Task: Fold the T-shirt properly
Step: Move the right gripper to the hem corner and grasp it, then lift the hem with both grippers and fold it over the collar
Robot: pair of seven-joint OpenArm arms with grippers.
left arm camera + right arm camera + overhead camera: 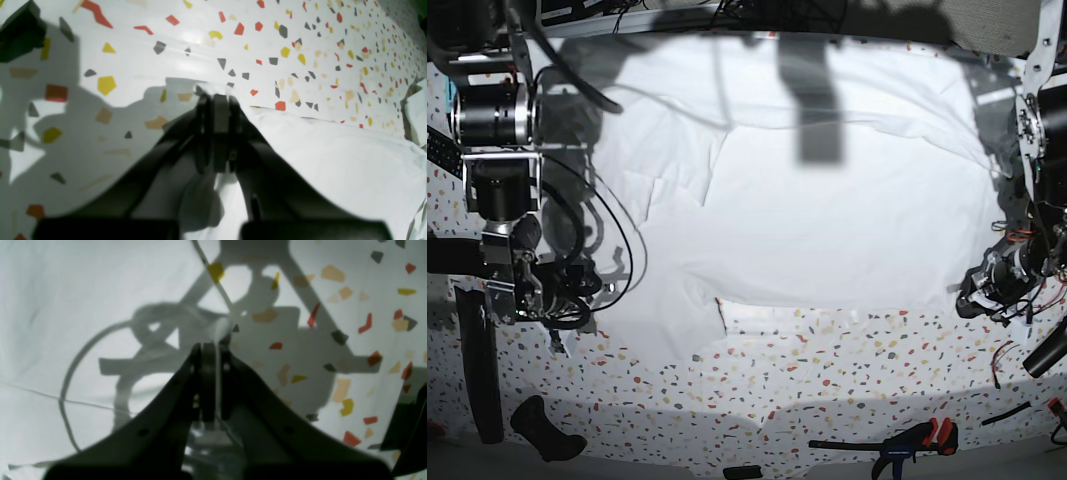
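Speckled surface point(827, 385), white with red, yellow and grey flecks. A bar clamp point(907, 440) with red-and-blue grip lies at its near edge; left of the clamp, a small black block point(743, 472); far left, a black handle-shaped tool point(545, 428).

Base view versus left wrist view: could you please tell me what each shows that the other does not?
Only the base view shows the whole spread T-shirt, both arms, and the clamp at the table's near edge. Only the left wrist view shows the left tool shut on a pinch of the shirt's edge. Both share white cloth lying on the speckled tabletop.
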